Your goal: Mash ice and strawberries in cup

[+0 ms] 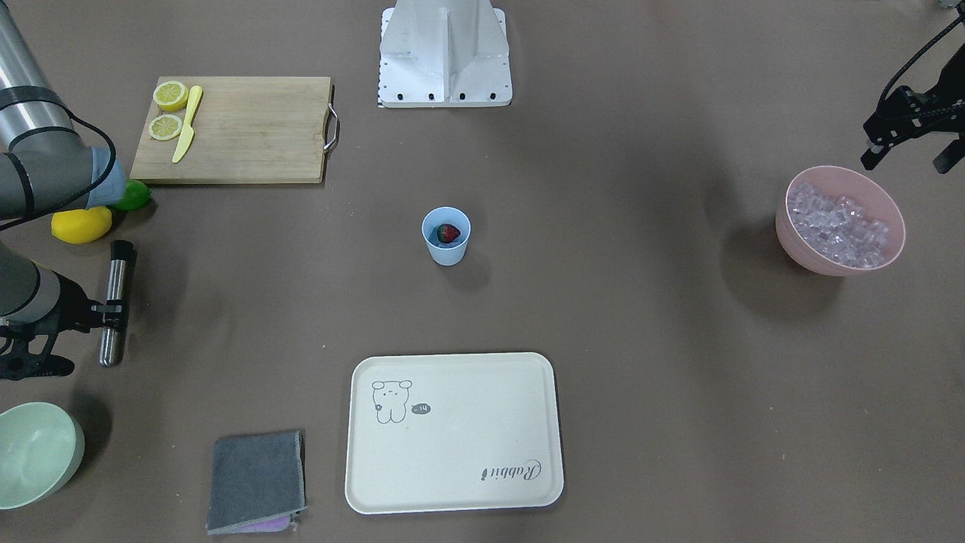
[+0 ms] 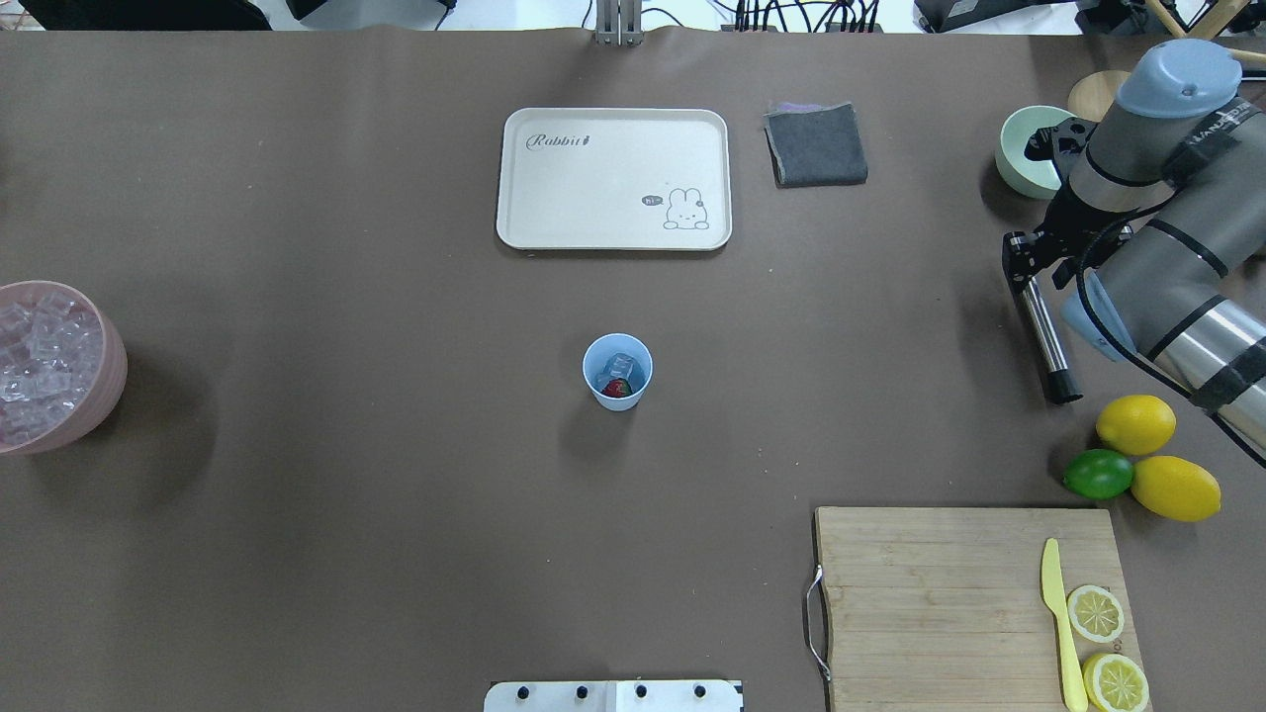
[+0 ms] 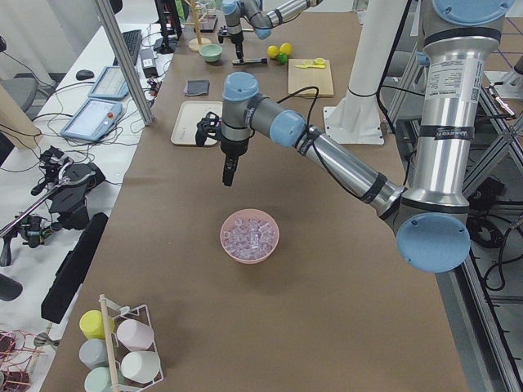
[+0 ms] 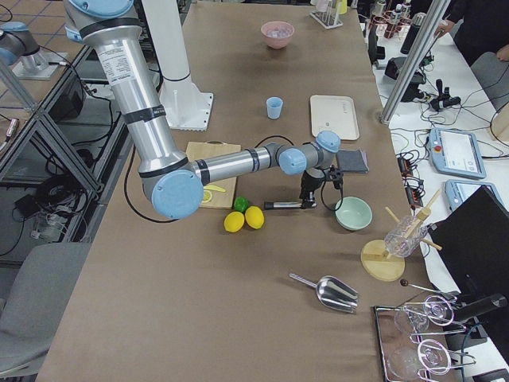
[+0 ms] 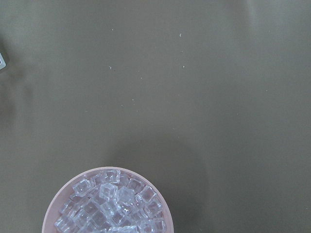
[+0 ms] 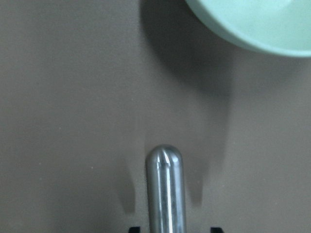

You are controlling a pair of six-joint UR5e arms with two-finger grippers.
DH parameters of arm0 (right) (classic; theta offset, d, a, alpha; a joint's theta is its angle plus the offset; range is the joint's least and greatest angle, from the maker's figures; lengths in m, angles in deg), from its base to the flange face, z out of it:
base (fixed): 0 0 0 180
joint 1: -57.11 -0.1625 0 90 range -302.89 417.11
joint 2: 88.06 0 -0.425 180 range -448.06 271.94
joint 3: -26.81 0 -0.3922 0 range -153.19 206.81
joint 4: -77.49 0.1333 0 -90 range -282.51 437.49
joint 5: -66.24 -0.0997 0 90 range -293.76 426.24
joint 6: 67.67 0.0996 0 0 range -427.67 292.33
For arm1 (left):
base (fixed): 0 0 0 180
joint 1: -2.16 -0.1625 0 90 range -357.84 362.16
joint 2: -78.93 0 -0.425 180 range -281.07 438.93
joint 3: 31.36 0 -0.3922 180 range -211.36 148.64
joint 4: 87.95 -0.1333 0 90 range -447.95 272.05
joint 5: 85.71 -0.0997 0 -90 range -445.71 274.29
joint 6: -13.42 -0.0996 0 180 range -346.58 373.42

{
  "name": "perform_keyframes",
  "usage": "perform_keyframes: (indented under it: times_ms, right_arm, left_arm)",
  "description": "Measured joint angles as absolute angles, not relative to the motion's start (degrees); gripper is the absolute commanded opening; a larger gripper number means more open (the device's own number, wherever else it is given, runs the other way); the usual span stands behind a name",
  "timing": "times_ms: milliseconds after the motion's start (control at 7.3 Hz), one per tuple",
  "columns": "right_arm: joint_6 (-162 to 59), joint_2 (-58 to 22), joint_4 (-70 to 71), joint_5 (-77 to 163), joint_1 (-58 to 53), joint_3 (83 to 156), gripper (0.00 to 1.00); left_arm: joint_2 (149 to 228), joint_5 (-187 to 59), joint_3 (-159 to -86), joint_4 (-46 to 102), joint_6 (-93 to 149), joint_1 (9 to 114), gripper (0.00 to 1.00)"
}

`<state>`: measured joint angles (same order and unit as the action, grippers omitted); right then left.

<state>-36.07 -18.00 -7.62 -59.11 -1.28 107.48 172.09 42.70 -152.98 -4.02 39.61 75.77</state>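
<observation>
Overhead exterior view: the cup (image 2: 617, 371) is seen upright at the table's middle, with nothing steadying it. One strawberry (image 2: 617, 388) and some ice (image 2: 621, 363) are already inside. Being light and unheld, the cup could be tipped or pushed aside if the steel rod (image 2: 1046, 341) is pressed in off-centre. Ice could also be flicked out over the rim. The rod itself could swing or slip when lifted if it is pinched weakly or away from its balance point.

The rod is laid flat near the table's right end. The right gripper (image 2: 1029, 265) is set over it with its jaws spread. In the right wrist view a gap is seen on each side of the rod, so nothing is pinched yet. The cup is well apart from this gripper, toward the table's centre. The left gripper (image 1: 908, 160) is held spread and empty just beside the pink bowl (image 1: 791, 241) of ice, likewise well apart from the cup.
</observation>
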Motion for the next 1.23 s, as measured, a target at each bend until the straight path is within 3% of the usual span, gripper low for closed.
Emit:
perform_keyframes:
  times_ms: [685,959,1233]
  right_arm:
    - [-39.6,-16.1,-8.3,-65.7,-11.8,113.5,1.0]
    - [-49.2,-11.9,-8.4,-68.2,-18.7,115.7,1.0]
    - [-56.0,-5.3,-8.4,-69.1,-23.9,119.4,1.0]
  left_arm:
    - [174.7,43.4,-151.2,-12.2,32.2,79.6,0.97]
    - [180.7,44.1,-144.6,-25.8,13.6,88.5,0.97]
    - [179.8,45.4,-140.1,-29.2,2.7,93.1,0.98]
